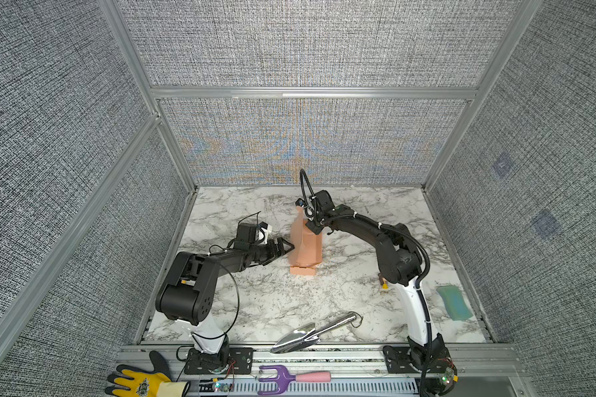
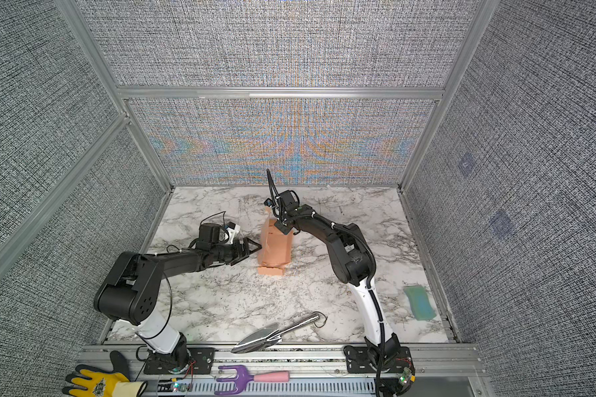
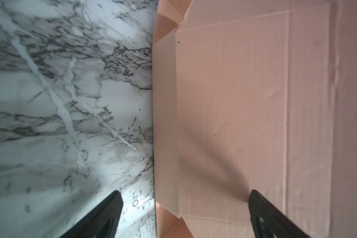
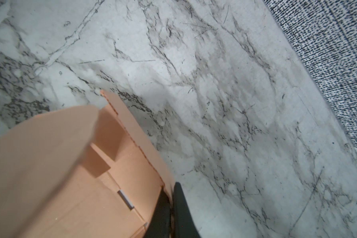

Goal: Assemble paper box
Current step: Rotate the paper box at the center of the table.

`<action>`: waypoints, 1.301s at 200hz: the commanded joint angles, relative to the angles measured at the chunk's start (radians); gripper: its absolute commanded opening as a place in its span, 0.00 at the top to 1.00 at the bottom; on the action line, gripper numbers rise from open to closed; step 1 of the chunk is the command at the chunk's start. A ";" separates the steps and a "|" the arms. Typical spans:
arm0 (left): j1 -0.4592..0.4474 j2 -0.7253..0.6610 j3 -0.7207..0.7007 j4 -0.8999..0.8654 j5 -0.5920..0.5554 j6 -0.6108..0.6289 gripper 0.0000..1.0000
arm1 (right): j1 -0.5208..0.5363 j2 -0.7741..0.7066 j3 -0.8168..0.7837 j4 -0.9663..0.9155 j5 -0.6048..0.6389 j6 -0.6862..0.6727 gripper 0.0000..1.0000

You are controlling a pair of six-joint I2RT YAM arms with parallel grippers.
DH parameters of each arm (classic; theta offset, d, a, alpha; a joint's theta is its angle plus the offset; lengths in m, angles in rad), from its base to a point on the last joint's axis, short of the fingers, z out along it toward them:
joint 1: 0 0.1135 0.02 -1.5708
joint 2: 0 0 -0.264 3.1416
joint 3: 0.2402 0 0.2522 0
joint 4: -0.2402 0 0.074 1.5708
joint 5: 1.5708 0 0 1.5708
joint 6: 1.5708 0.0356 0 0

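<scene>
The paper box (image 1: 305, 249) (image 2: 276, 251) is a salmon-pink, partly folded cardboard piece standing on the marble table, with one flap raised at its far end. My right gripper (image 1: 315, 225) (image 2: 283, 227) comes down from above at its far right corner. In the right wrist view this gripper (image 4: 170, 188) is shut on the thin edge of a side wall of the box (image 4: 70, 175). My left gripper (image 1: 285, 248) (image 2: 254, 247) stands open at the box's left side. In the left wrist view its jaws (image 3: 185, 191) straddle the near edge of a creased panel (image 3: 235, 103), gripping nothing.
A metal trowel (image 1: 312, 332) lies near the table's front edge and a green sponge (image 1: 455, 303) at the right. A purple hand fork (image 1: 283, 378) and a yellow glove (image 1: 138, 381) lie on the front rail. Grey fabric walls (image 1: 307, 144) enclose the table.
</scene>
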 commanded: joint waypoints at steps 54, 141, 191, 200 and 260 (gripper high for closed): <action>0.016 0.030 0.037 0.021 0.010 -0.026 0.02 | -0.045 -0.087 -0.087 0.021 -0.021 0.212 0.99; 0.017 0.035 0.044 0.037 -0.005 -0.032 0.02 | -0.083 -0.193 -0.202 0.044 0.004 0.410 1.00; 0.019 0.043 0.060 0.010 -0.015 -0.006 0.02 | -0.091 -0.251 -0.302 0.074 0.041 0.550 1.00; 0.020 0.045 0.064 0.007 -0.017 -0.004 0.02 | -0.093 -0.261 -0.321 0.076 0.036 0.571 1.00; 0.046 0.050 0.079 -0.035 -0.047 0.019 0.02 | -0.096 -0.329 -0.461 0.060 0.037 0.725 1.00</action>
